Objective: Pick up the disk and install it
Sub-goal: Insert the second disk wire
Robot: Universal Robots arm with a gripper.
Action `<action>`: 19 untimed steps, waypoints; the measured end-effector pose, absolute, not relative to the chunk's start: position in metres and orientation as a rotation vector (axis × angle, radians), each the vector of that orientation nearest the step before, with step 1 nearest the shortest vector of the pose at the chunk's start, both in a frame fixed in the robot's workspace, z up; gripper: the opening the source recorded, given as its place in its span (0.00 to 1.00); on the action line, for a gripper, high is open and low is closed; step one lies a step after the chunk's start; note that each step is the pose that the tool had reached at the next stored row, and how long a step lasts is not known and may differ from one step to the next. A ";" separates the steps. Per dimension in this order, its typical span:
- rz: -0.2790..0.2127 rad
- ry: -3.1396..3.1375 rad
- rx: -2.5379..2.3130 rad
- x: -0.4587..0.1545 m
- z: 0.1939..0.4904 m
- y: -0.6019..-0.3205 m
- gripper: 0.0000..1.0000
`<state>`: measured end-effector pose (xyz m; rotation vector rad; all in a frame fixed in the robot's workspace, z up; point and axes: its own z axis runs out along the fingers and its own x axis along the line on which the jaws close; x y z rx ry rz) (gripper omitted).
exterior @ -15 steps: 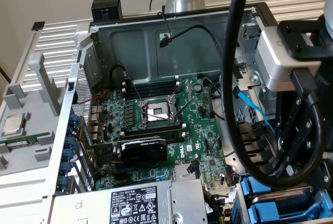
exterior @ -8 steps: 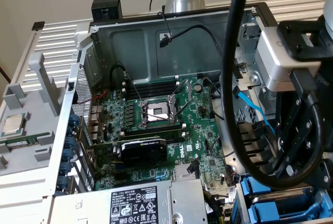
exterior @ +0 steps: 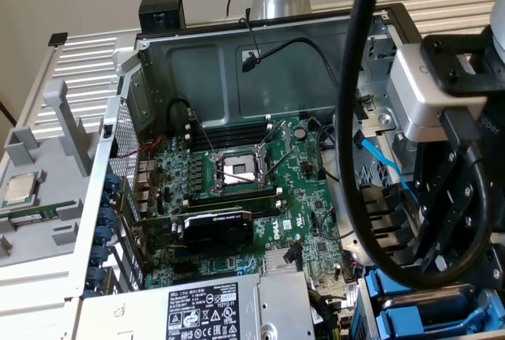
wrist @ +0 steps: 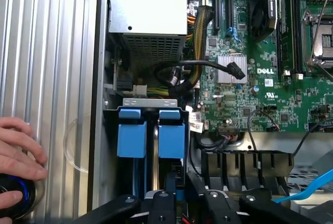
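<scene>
You see the disk [wrist: 171, 134] end-on, so its blue plastic carrier is what shows. The metal body and the label are hidden down in the slot. It stands upright in the drive bay [wrist: 111, 146] at the edge of the computer case [exterior: 158, 64], just beside a second blue carrier [wrist: 131, 133] of the same kind. Both sit in the bay close under the perforated metal power supply cage [wrist: 148, 11].

Your gripper [wrist: 182, 206] hangs directly over that bay, its black fingers [wrist: 161, 206] close to the top of the carriers. Whether the fingers are clenched on the carrier or let go, you cannot tell from here, nor whether they touch it.

The case lies open with the green motherboard [wrist: 250, 52] on its floor. On the board are a black graphics card [exterior: 217, 229] and a processor socket [exterior: 237, 168] with its levers up. At the exterior view's left, outside the case, a grey tray [exterior: 67, 214] carries a small square processor chip [exterior: 22, 190]. On the ribbed metal table [wrist: 47, 52] beside the case, a person's hand [wrist: 18, 154] rests on a dark round knob [wrist: 14, 195] with a blue glow.
</scene>
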<state>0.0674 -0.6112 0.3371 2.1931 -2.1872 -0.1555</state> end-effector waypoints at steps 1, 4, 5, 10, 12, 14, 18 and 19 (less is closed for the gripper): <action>-0.156 -2.187 2.193 0.067 0.338 -0.611 0.24; -0.155 -2.187 2.193 0.067 0.341 -0.611 0.24; -0.155 -2.187 2.193 0.067 0.342 -0.611 0.24; -0.156 -2.187 2.193 0.067 0.353 -0.611 0.24; -0.155 -2.187 2.193 0.067 0.359 -0.611 0.24; -0.155 -2.187 2.193 0.067 0.363 -0.611 0.24; -0.155 -2.187 2.193 0.068 0.370 -0.611 0.24; -0.156 -2.187 2.193 0.069 0.370 -0.611 0.24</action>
